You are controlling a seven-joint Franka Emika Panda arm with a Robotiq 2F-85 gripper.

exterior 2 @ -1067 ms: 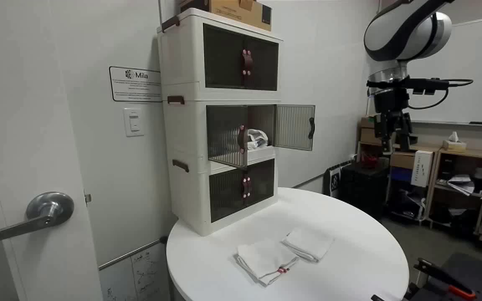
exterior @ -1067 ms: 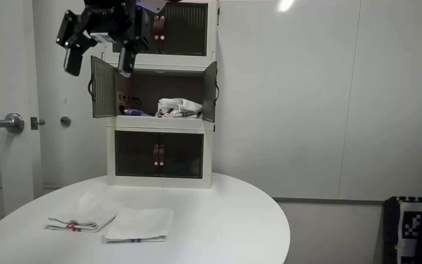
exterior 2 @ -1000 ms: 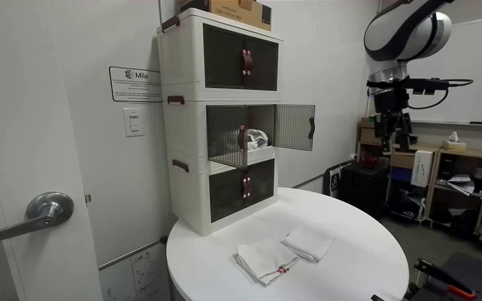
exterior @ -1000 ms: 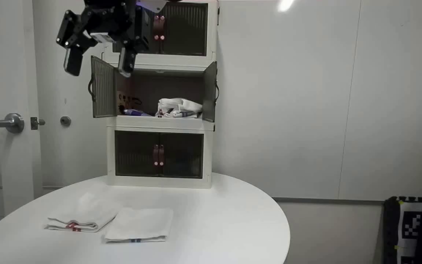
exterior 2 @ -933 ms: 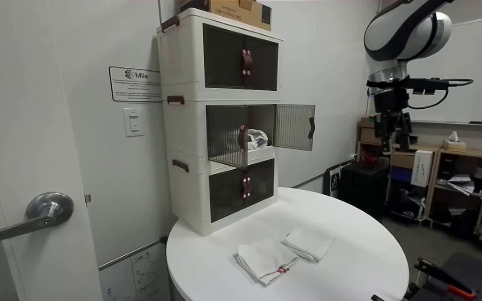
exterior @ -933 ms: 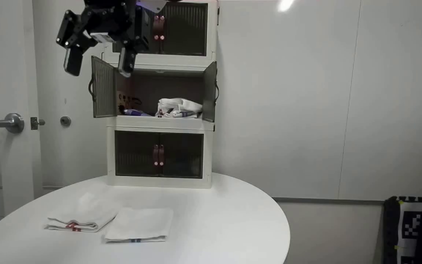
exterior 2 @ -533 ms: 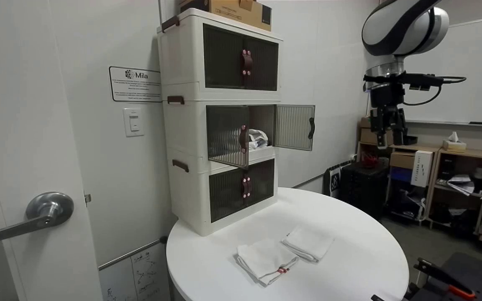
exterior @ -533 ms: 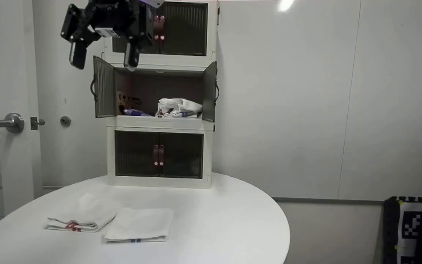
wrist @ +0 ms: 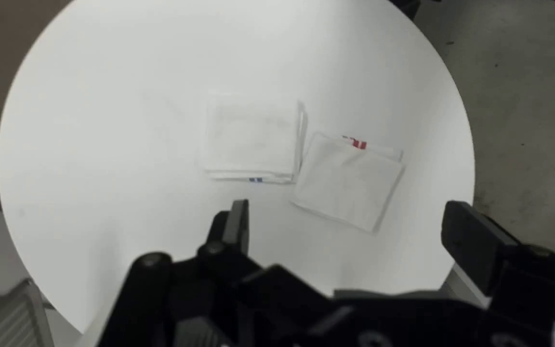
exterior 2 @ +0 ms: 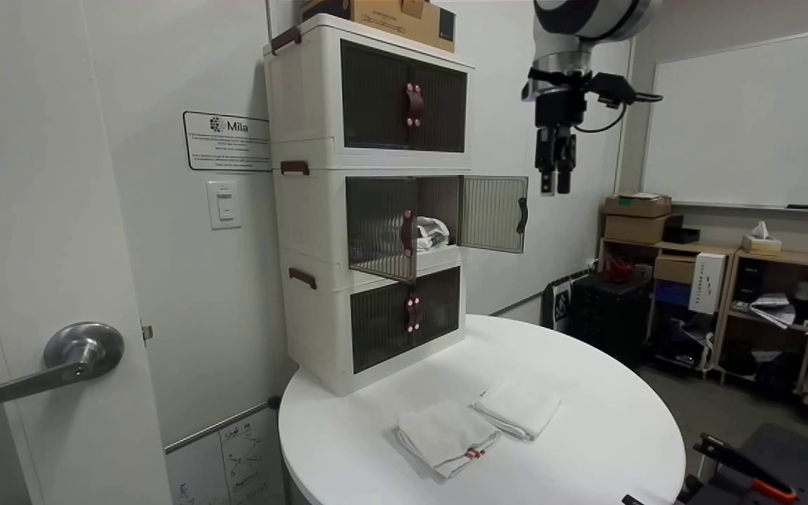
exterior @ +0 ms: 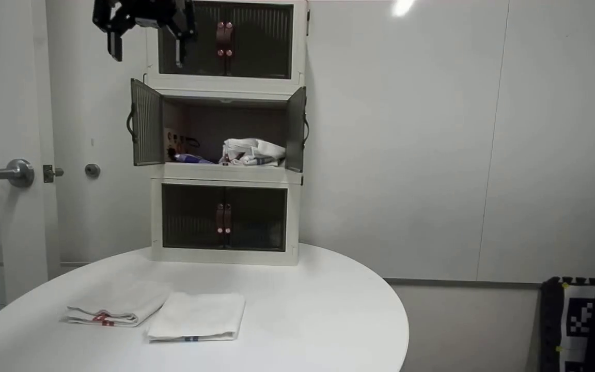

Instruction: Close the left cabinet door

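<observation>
1. See the gripper [exterior: 147,49] high in an exterior view, cut off by the upper edge and pointing down — apart from the left door [exterior: 147,124] and well above the table [exterior: 328,310].
2. In the wrist view, see the fingers [wrist: 470,241] spread far apart, gripping nothing, with the table in sight beyond the gap.
3. In both exterior views, find the left door on the left side of the middle tier [exterior: 225,171] of the cabinet [exterior 2: 309,217]: upright, swung outward, not closed. Note a dark handle [exterior 2: 407,233] near its free edge.
4. Find the right door [exterior: 296,129] swung outward too, on the opposite side of the same opening.
5. Inside the middle tier, see a crumpled white cloth [exterior: 253,150] toward the right and a blue item [exterior: 192,158] toward the left — too small to name.
6. See the top doors [exterior: 261,44] and bottom doors [exterior: 194,217] closed.
7. On the table, in front of the cabinet, see a red-marked towel [exterior: 116,305] and a blue-marked towel [exterior: 197,318], both white, folded and side by side; cannot tell whether touching.
8. In an exterior view, see the arm [exterior 2: 593,17] running from the upper edge down to the gripper, and a box [exterior 2: 404,24] on top of the cabinet.
</observation>
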